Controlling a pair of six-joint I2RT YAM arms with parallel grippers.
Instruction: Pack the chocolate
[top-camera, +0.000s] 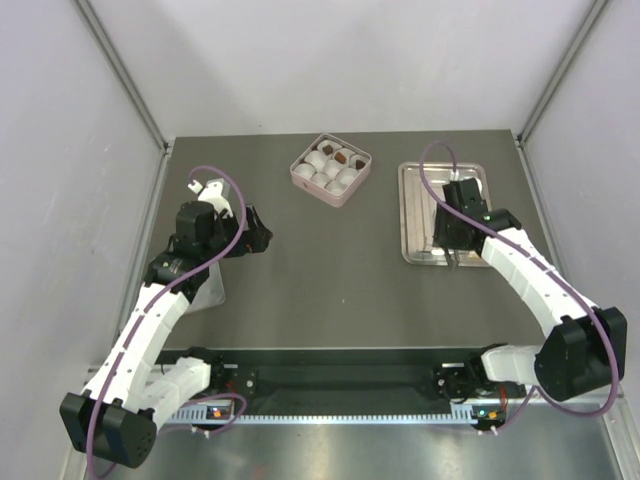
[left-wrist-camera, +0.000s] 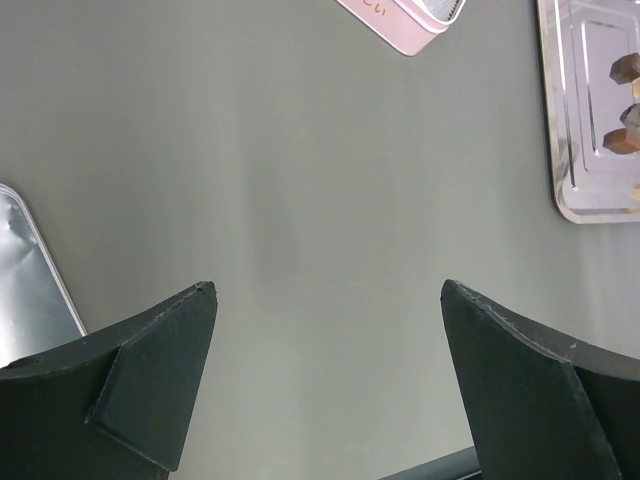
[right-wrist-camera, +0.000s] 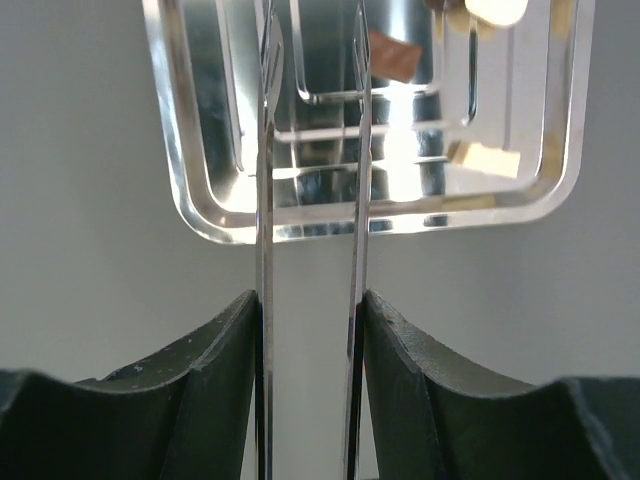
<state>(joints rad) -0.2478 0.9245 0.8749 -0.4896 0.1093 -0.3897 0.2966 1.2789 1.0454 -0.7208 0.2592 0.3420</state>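
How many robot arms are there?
2. The left arm reaches over the table on the left; the right arm holds tweezers over the tray on the right. None look hidden.

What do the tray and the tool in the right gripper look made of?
The tray looks like polished metal, probably steel: mirror-bright, with sharp reflections. The tweezers clamped in the right gripper seem the same: thin, shiny blades.

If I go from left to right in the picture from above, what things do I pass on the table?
First the open left hand → pink box with white paper cups → shiny metal tray.
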